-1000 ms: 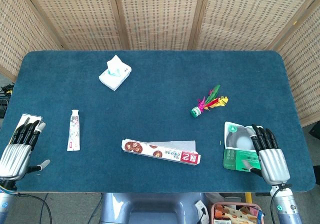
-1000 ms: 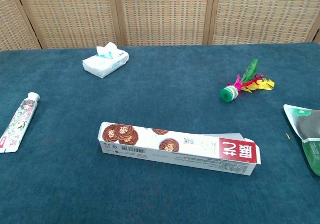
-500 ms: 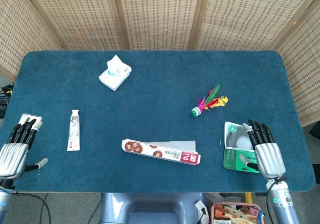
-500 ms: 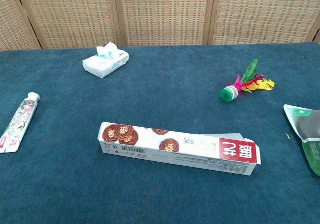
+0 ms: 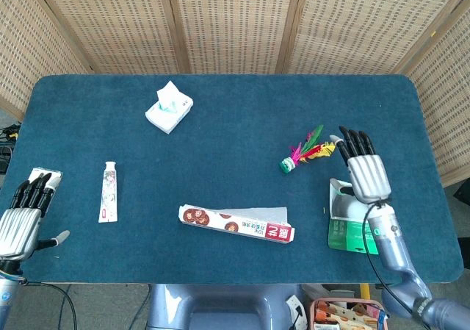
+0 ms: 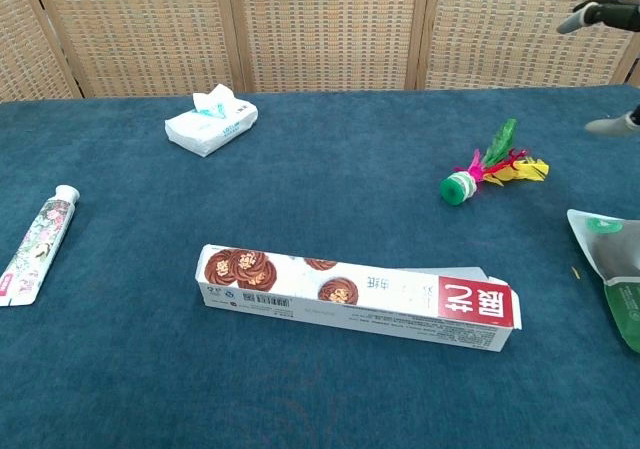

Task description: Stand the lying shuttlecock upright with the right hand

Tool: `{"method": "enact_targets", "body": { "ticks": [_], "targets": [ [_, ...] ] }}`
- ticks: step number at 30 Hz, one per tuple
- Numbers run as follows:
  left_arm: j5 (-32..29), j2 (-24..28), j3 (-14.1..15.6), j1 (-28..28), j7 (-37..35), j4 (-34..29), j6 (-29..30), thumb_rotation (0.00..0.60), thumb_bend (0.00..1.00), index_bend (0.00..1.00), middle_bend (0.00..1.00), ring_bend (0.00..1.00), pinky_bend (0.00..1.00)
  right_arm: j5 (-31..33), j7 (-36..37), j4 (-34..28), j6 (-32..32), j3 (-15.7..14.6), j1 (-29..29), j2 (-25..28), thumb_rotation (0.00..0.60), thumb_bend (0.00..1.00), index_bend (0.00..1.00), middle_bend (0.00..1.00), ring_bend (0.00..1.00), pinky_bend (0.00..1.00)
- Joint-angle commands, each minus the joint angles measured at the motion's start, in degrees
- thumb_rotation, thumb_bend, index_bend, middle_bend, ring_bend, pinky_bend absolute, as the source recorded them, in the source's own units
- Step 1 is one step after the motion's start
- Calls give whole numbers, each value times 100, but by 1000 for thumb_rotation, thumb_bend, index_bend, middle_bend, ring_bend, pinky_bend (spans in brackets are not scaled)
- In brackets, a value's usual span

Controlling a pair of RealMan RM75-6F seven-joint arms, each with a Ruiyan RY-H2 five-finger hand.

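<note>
1. Toward the right half of the worktop (image 5: 235,124), the shuttlecock (image 5: 305,153) is lying on its side, green round base pointing near-left, bright feathers fanning far-right.
2. Just beside its feather end, the right hand (image 5: 361,170) is hovering with fingers spread, grasping nothing; the reach looks under way.
3. Next, I judge, it is needing to pinch the feathers and tip the base down onto the felt-like blue cloth.
4. Well apart, the left hand (image 5: 22,216) is hovering at the worktop's edge, fingers loosely extended, holding nothing.
5. Nearby, a glossy plastic pouch (image 5: 345,220) and a long cardboard box (image 5: 236,223) are lying flat.
</note>
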Motion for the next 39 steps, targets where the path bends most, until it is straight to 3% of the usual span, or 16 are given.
{"method": "enact_targets", "body": {
  "ticks": [1,7,17,39],
  "targets": [
    [-63,-27,-24,-26,-6,48,-57,600,103,0,0,0,0,445,-49,646,-598,281,508,-299,600,172,134,0,0,0],
    [-213,-121,-81,-85,-5,205,-171,600,103,0,0,0,0,618,249,1965,-1126,313,1111,-881,600,172,178,12,0,0],
    [-350,-246,-164,-166,71,347,-250,600,103,0,0,0,0,539,1072,3707,-1545,-11,1443,-1756,600,172,279,92,0,11],
    [-417,-350,-173,-207,136,447,-268,600,103,0,0,0,0,297,2345,5926,-2094,-360,1796,-2965,600,172,295,108,0,18]
  ]
}}
